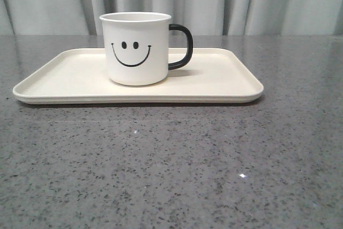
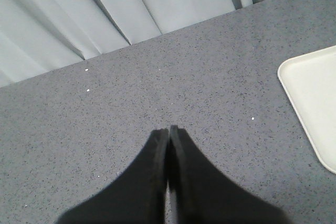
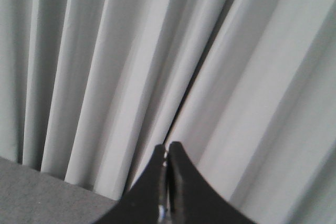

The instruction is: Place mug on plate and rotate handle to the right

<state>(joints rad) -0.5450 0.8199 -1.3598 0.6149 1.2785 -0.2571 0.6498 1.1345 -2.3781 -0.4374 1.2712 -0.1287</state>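
- The mug (image 1: pixel 135 48) stands upright on the plate (image 1: pixel 225 81), a little left of the plate's middle and nearer to its near rim than to its far rim.
- The smiley face on the mug looks toward the front camera; it has two black dots for eyes and one curved line for the mouth.
- The handle (image 1: pixel 182 46) is black and comes out from the right side of the mug, over the bare part of the plate.
- The plate lies flat on the grey speckled table (image 1: pixel 171 164), with its long side across the view. A pale pleated curtain (image 1: pixel 257 1) hangs behind the table, beyond the plate.
- The left gripper (image 2: pixel 168 129) is seen only in the left wrist view. Its two dark fingers are pressed together at the tips and there is nothing between them. It is above the bare table, well apart from the plate; only one rounded corner of the plate (image 2: pixel 310 98) shows at the edge of that view.
- The right gripper (image 3: pixel 167 147) is seen only in the right wrist view. Its fingers also meet at the tips and carry nothing. It points toward the curtain (image 3: pixel 105 66), and a small piece of the table (image 3: pixel 42 195) is under it. The plate and the mug do not show in that view.
- Neither gripper touches the mug.
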